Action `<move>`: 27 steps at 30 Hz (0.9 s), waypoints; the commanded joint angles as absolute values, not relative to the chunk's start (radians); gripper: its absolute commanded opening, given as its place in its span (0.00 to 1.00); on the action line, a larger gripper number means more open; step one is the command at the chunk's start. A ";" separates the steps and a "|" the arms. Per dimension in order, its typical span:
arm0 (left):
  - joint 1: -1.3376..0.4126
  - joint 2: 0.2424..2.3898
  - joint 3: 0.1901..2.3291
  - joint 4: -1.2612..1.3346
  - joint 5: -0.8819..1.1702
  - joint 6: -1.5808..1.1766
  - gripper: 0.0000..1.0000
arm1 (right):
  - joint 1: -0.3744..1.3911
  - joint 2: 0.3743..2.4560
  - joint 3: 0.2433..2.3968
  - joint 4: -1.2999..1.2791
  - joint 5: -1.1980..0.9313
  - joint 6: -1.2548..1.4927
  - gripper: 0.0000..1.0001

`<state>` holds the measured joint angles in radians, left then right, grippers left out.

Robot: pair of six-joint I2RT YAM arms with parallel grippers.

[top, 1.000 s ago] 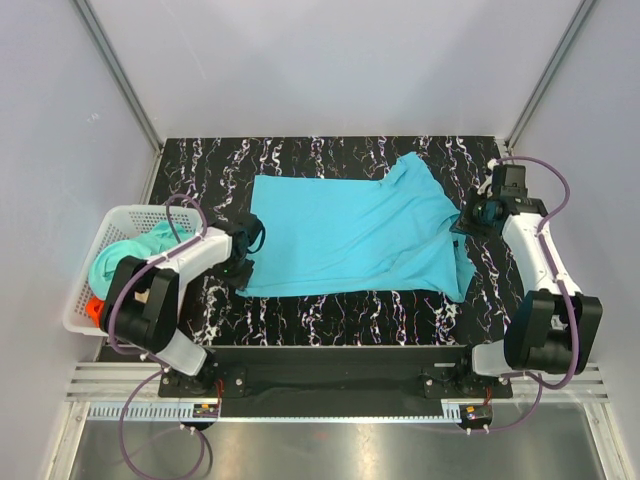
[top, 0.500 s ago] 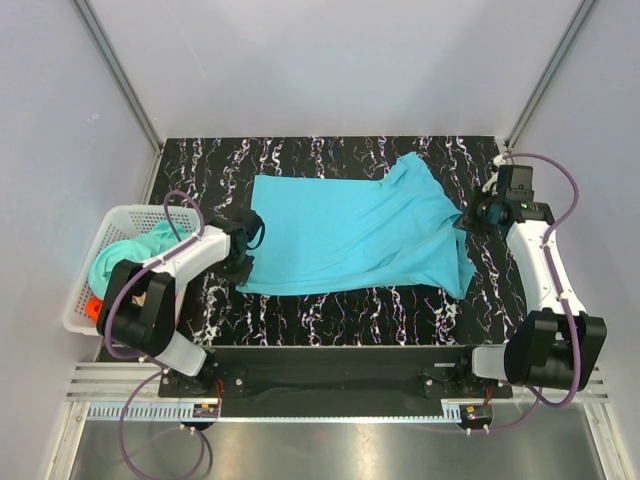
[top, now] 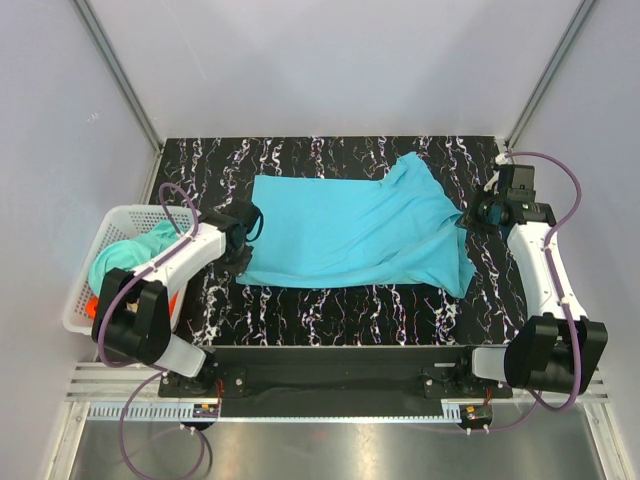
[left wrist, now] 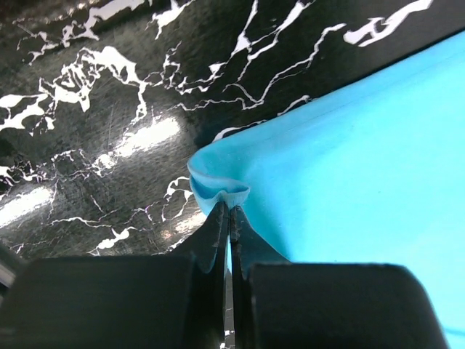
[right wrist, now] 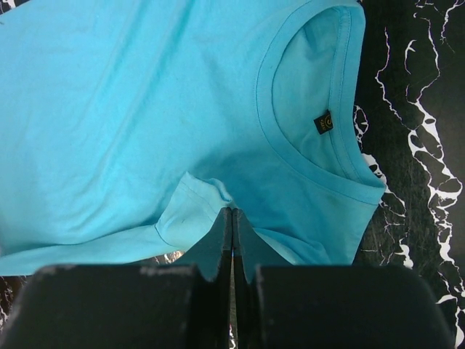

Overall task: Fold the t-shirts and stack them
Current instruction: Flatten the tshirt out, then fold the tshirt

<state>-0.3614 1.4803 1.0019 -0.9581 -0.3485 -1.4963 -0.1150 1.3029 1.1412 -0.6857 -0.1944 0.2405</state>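
A bright cyan t-shirt (top: 350,235) lies spread across the black marbled table. My left gripper (top: 243,238) is shut on its near left hem corner (left wrist: 221,193), pinched between the fingertips just above the table. My right gripper (top: 478,214) is shut on cloth at the shirt's right end (right wrist: 218,200), beside the folded sleeve and the collar (right wrist: 305,138). A mint-teal t-shirt (top: 140,250) and an orange-red one (top: 95,308) lie in the basket.
A white lattice basket (top: 88,290) stands off the table's left edge. Grey walls close in the back and sides. The arm bases sit on the near rail (top: 330,365). Bare black marbled table (top: 340,305) lies in front of the shirt.
My left gripper has lifted the hem corner up and back a little. My right gripper has risen a little with the shirt's right end.
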 commanded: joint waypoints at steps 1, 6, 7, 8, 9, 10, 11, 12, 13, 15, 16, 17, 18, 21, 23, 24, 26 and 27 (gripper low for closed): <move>-0.359 1.451 1.043 -0.948 -0.400 -1.464 0.00 | -0.107 1.264 1.177 -0.672 -0.169 0.232 0.00; -0.360 1.451 1.048 -0.936 -0.413 -1.447 0.00 | -0.107 1.240 1.169 -0.649 -0.166 0.219 0.00; -0.360 1.451 1.051 -0.936 -0.416 -1.440 0.00 | -0.107 1.227 1.169 -0.646 -0.160 0.218 0.00; -0.362 1.453 1.052 -0.933 -0.420 -1.437 0.00 | -0.107 1.224 1.167 -0.640 -0.155 0.213 0.00; -0.362 1.453 1.055 -0.927 -0.428 -1.433 0.00 | -0.107 1.220 1.166 -0.635 -0.147 0.210 0.00; -0.364 1.453 1.061 -0.923 -0.433 -1.422 0.00 | -0.107 1.210 1.164 -0.632 -0.144 0.207 0.00; -0.365 1.454 1.066 -0.925 -0.443 -1.419 0.00 | -0.107 1.206 1.163 -0.624 -0.144 0.198 0.00; -0.365 1.456 1.071 -0.923 -0.448 -1.414 0.00 | -0.107 1.201 1.158 -0.620 -0.143 0.193 0.00; -0.365 1.454 1.081 -0.920 -0.451 -1.396 0.00 | -0.107 1.187 1.152 -0.614 -0.141 0.189 0.00; -0.367 1.453 1.091 -0.891 -0.456 -1.359 0.00 | -0.107 1.171 1.129 -0.583 -0.140 0.179 0.00; -0.368 1.451 1.101 -0.891 -0.462 -1.350 0.00 | -0.107 1.151 1.118 -0.569 -0.140 0.179 0.00; -0.370 1.450 1.103 -0.894 -0.474 -1.348 0.00 | -0.107 1.143 1.100 -0.539 -0.140 0.176 0.00; -0.370 1.448 1.106 -0.893 -0.479 -1.344 0.00 | -0.107 1.135 1.094 -0.523 -0.144 0.175 0.00; -0.373 1.442 1.108 -0.870 -0.500 -1.315 0.00 | -0.107 1.127 1.103 -0.508 -0.150 0.169 0.00; -0.371 1.448 1.111 -0.851 -0.514 -1.301 0.00 | -0.107 1.132 1.111 -0.514 -0.146 0.163 0.00; -0.373 1.450 1.118 -0.850 -0.518 -1.296 0.00 | -0.107 1.135 1.112 -0.511 -0.140 0.161 0.00; -0.371 1.459 1.124 -0.839 -0.531 -1.287 0.00 | -0.107 1.137 1.112 -0.502 -0.135 0.156 0.00; -0.371 1.462 1.134 -0.830 -0.532 -1.278 0.00 | -0.107 1.138 1.112 -0.500 -0.132 0.153 0.00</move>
